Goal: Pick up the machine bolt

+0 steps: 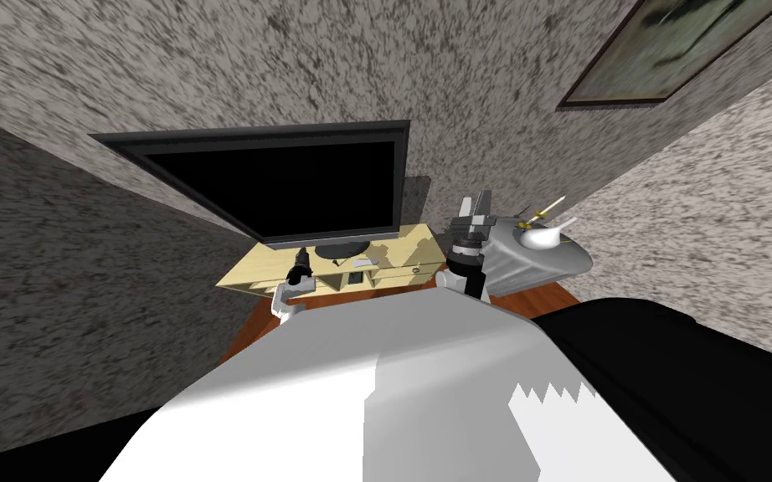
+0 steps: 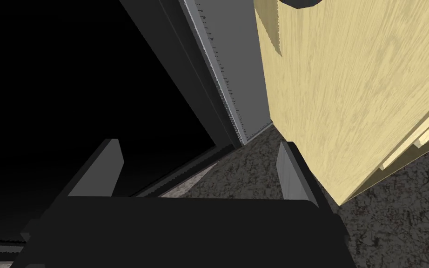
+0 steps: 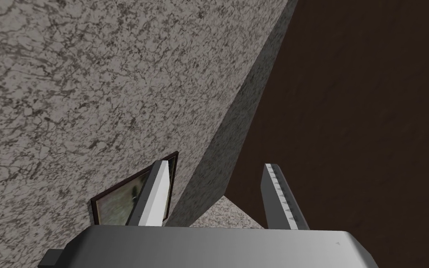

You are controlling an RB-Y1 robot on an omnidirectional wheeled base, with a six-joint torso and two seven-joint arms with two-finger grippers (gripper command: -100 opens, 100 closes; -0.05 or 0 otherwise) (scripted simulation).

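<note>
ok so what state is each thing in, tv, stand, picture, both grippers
left gripper: open, empty, close to the stand
right gripper: open, empty, raised
tv: upright on the stand, screen black
stand: carrying the tv, front too small to read
picture: hanging on the wall

The television [image 1: 292, 180] stands on the stand [image 1: 409, 243], over its left and middle part, with its back to the far wall [image 1: 208, 58]. A small flat item [image 1: 363, 263] lies on the stand's top near the front edge, just right of the television's foot [image 1: 341, 249]. The left gripper [image 1: 300, 261] is at the stand's near edge, before the screen. The right gripper [image 1: 481, 202] is just past the stand's right end. A picture frame [image 1: 669, 46] hangs on the wall, far to the right.
</note>
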